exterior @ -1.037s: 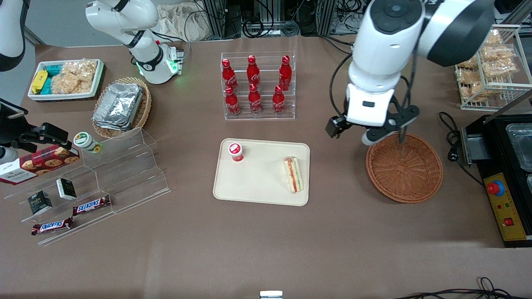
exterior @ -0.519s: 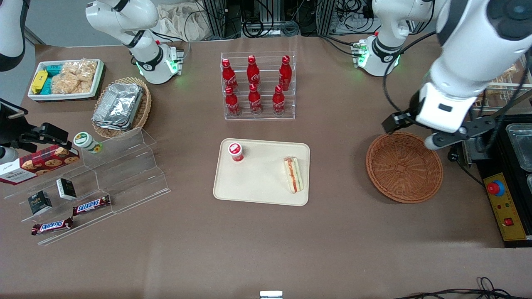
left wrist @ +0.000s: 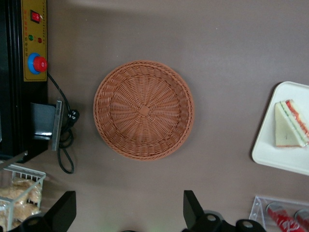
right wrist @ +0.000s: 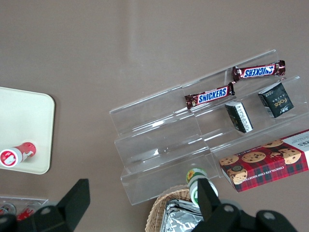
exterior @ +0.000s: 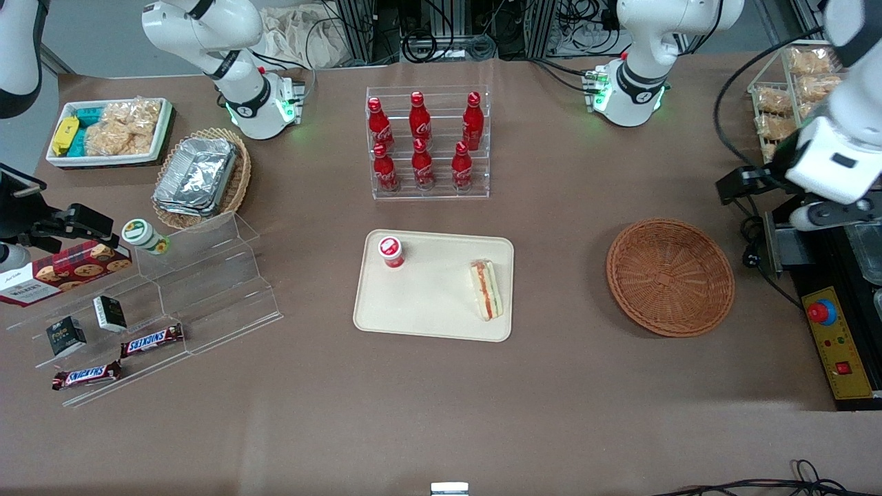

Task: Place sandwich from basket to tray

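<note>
round woven wicker basket (exterior: pixel 670 277): reddish-brown, ribs fanning out from its centre
flat rectangular plastic tray (exterior: pixel 427 303): plain beige
wedge-shaped sandwich (exterior: pixel 486 288): pale bread, red and green filling stripes
left arm's gripper (left wrist: pixel 126 212): black fingers, spread wide, high above the table near the basket
tabletop (exterior: pixel 441 399): dull brown

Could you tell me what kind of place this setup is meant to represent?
Probably a robotics lab staged as a snack shop counter: cola bottles in a clear rack, Snickers bars on acrylic steps, a sandwich on a tray. The gripper, fingers open, hangs above the table beside the empty basket.
</note>
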{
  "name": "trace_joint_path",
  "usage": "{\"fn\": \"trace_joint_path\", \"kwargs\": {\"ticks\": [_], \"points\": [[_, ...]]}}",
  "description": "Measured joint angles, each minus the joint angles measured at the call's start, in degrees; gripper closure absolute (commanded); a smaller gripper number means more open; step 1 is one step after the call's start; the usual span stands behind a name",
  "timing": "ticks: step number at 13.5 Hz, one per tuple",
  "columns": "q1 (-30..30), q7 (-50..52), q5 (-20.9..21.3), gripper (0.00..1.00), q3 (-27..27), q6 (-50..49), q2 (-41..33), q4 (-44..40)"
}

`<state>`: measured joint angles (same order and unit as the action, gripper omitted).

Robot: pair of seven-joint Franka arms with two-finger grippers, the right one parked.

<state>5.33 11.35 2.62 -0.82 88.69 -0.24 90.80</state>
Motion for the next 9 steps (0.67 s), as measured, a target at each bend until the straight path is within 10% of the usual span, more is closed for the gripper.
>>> {"fn": "trace_joint_path", "kwargs": {"ticks": [9], "points": [[-1.4, -6.0, -0.7, 0.0, -3.0, 8.0, -8.5, 13.3]]}}
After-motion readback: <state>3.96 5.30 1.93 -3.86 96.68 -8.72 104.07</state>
